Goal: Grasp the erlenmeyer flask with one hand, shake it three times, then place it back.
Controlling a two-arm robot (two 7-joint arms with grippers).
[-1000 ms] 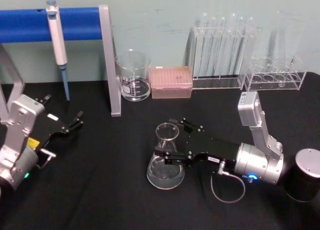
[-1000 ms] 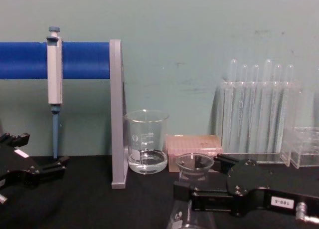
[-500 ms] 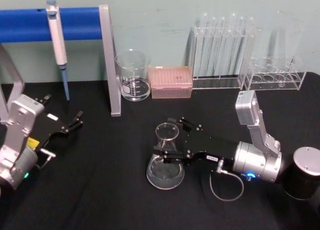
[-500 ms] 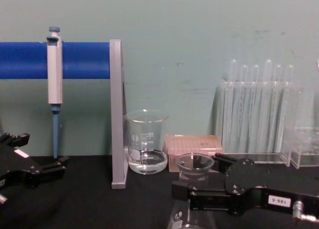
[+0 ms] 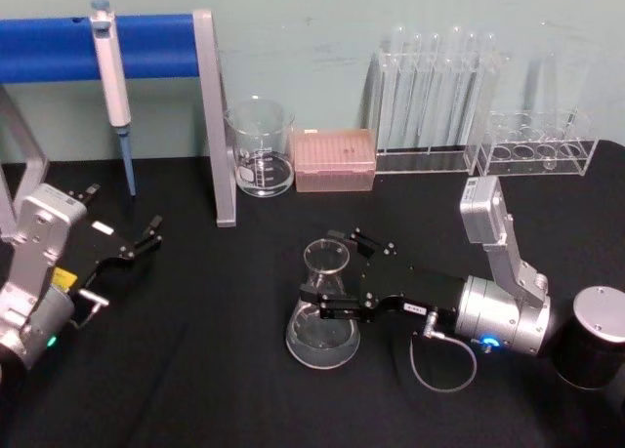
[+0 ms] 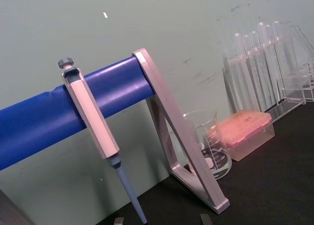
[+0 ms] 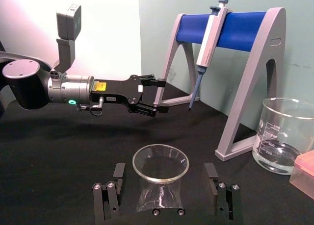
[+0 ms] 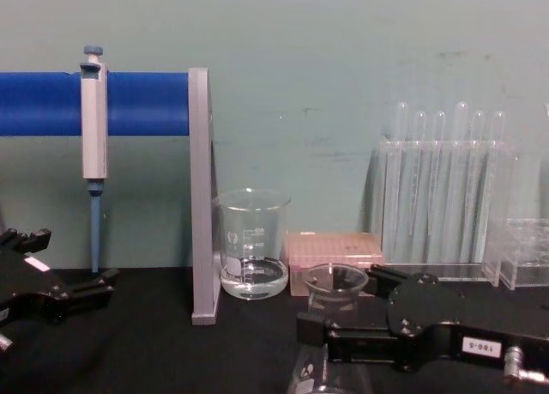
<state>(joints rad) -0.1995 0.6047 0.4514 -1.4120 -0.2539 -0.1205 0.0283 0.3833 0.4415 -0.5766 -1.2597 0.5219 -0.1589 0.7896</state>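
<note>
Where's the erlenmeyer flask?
Head view: the erlenmeyer flask stands mid-table, in front of the beaker, its neck between the right hand's open fingers; left hand idles far left.

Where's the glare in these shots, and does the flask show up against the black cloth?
Right wrist view: wall behind the idle left gripper's arm is blown out bright; the flask rim catches light inside the open right gripper. Head view: its base is a pale ring on the cloth, shadows lost in black. Chest view: test tubes faint against the wall.

head above, chest low, both forward
</note>
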